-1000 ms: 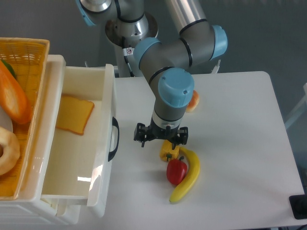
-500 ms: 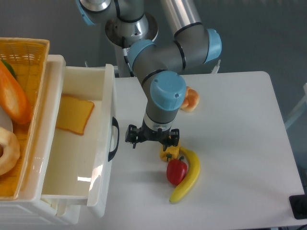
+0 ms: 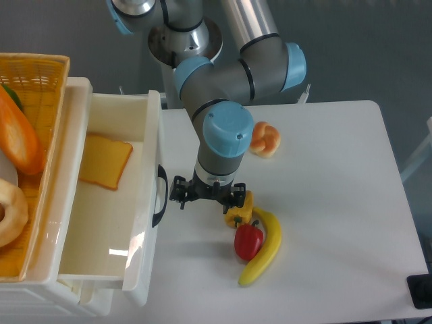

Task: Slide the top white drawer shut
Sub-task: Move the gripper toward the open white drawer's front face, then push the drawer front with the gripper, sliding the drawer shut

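Note:
The top white drawer (image 3: 152, 145) stands pulled out at the left, its tall front panel facing right with a black curved handle (image 3: 160, 196). A yellow flat slice (image 3: 103, 160) lies inside it. My gripper (image 3: 206, 197) points down at the table just right of the handle, a small gap away from the front panel. The blue wrist above hides its fingers, so only black side parts show.
A woven yellow basket (image 3: 40, 71) with bread and a carrot sits on the cabinet at far left. A yellow pepper (image 3: 239, 210), red pepper (image 3: 248, 240) and banana (image 3: 265, 250) lie right of the gripper. A bun (image 3: 264, 138) lies behind them.
My gripper has moved left across the table, from beside the peppers toward the drawer's handle. The drawer has not moved.

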Controlling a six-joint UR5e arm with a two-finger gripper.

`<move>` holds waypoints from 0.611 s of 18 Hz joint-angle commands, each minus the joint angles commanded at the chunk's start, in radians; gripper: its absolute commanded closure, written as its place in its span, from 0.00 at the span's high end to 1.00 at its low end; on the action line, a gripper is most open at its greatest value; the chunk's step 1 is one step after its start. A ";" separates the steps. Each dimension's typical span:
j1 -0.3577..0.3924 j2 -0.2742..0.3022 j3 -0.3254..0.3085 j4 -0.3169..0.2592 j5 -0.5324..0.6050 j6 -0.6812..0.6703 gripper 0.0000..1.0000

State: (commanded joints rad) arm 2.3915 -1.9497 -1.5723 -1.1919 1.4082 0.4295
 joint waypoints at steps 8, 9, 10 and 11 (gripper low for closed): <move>-0.006 0.008 0.003 -0.017 -0.026 0.002 1.00; -0.008 0.011 0.003 -0.023 -0.026 0.003 1.00; -0.011 0.012 0.003 -0.023 -0.028 0.002 1.00; -0.017 0.012 0.003 -0.023 -0.029 0.002 1.00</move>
State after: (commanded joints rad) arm 2.3747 -1.9374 -1.5693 -1.2149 1.3791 0.4310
